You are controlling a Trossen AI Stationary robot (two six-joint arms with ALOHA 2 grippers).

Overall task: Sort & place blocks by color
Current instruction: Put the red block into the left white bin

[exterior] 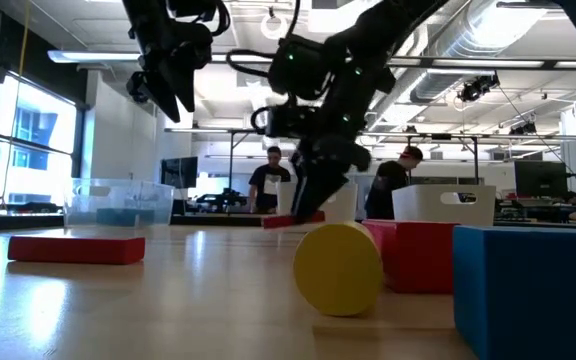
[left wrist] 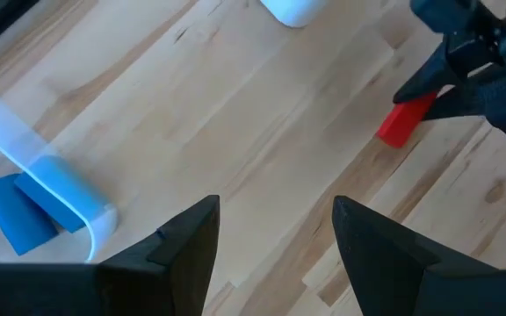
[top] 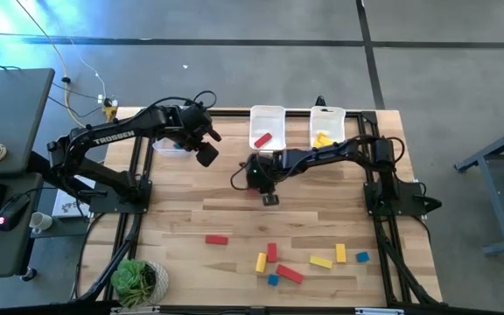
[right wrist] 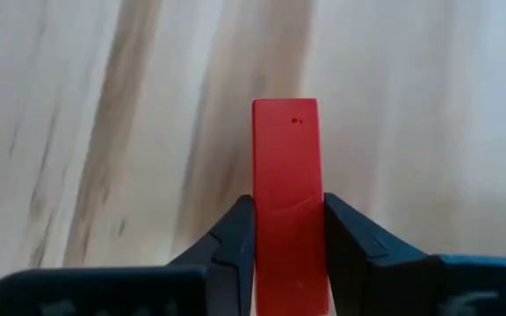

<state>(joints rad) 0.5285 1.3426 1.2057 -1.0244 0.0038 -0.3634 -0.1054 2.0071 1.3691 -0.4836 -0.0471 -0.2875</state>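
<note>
Now right gripper (right wrist: 288, 230) low at mid-table, jaws clamping red block (right wrist: 286, 175), left gripper (left wrist: 275, 230) raised, jaws apart.

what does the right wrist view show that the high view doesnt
Only the right wrist view shows the right gripper shut on a red bar, a finger on each long side, wood grain beyond.

Only the high view shows the layout: the left gripper open near the left bin, two white bins at the far edge, and loose blocks near the front edge.

Both show the right gripper over the table; from above the bar is mostly hidden.
</note>
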